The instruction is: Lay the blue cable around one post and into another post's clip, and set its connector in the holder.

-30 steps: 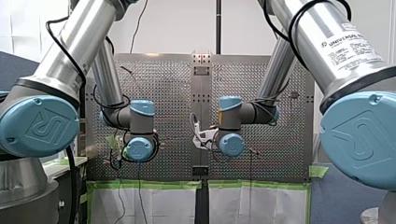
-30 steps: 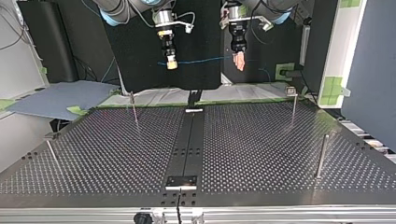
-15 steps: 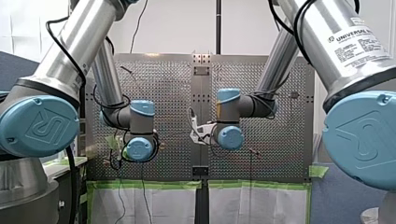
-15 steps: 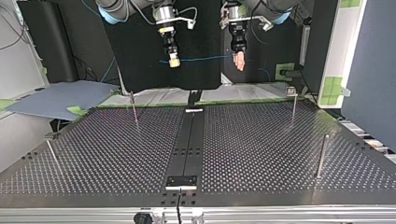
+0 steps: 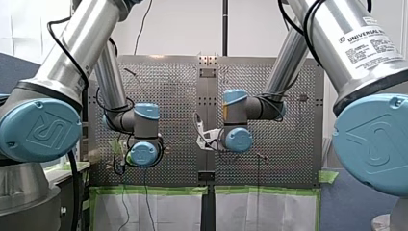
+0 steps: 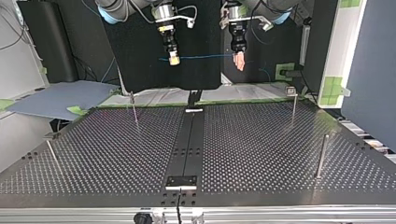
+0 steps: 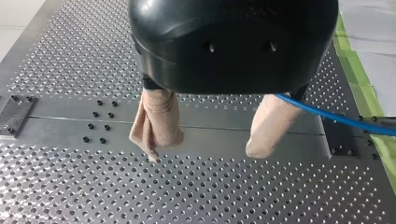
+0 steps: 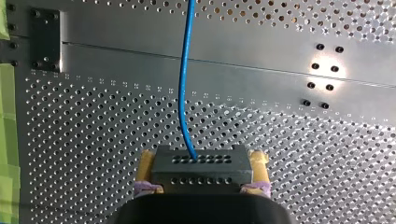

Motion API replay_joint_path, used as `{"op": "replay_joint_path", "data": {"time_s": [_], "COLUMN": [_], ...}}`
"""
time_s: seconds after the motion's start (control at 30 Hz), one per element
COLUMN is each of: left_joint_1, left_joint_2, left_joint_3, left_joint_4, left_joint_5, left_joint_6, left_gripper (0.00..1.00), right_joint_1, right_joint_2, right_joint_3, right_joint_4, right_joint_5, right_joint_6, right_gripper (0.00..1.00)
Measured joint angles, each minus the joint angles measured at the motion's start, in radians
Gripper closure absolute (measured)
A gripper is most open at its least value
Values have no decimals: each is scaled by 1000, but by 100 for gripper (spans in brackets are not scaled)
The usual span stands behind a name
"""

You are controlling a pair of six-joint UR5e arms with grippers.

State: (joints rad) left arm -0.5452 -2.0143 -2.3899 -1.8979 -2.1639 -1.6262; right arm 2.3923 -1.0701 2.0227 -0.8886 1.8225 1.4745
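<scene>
Blue cable [image 8: 183, 93] runs ahead from the connector [image 8: 201, 171] pinched in my right hand [image 8: 202, 162].

Two arms [image 5: 72, 53] [image 5: 346, 43], two pincers [image 6: 173, 60] [image 6: 239, 63], one blue cable [image 6: 201, 58], one connector [image 8: 200, 169], four posts [image 6: 134, 107] [image 6: 293, 106] [image 6: 321, 156] [image 6: 52, 154], one perforated table [image 6: 261, 154]

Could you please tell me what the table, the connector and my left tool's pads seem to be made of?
Table: bare silvery metal, perhaps aluminium, with glare and punched holes. Connector: matte black, likely moulded plastic. Left tool pads: beige and wrinkled, seemingly cloth or soft tape.
</scene>
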Motion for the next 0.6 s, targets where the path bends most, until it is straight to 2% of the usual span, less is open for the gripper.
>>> {"op": "replay_joint_path", "data": {"time_s": [0.2, 0.37, 0.47, 0.6], "left_joint_1": [-20, -20, -10, 11], "left_joint_2": [36, 78, 107, 149], "left_joint_3": [-31, -40, -37, -26], "left_joint_4": [-36, -78, -107, -149], "left_joint_5": [-5, -4, -19, -40], "left_joint_6": [-36, -78, -107, -129], "left_gripper": [0, 0, 0, 0], "right_joint_1": [6, 11, 8, 4], "right_joint_2": [-7, -52, -85, -126], "right_joint_3": [-11, -23, -35, -64], "right_joint_4": [22, 51, 68, 103], "right_joint_5": [1, -19, -34, -40], "right_joint_6": [2, 12, 29, 54], "right_gripper": [100, 100, 100, 100]}}
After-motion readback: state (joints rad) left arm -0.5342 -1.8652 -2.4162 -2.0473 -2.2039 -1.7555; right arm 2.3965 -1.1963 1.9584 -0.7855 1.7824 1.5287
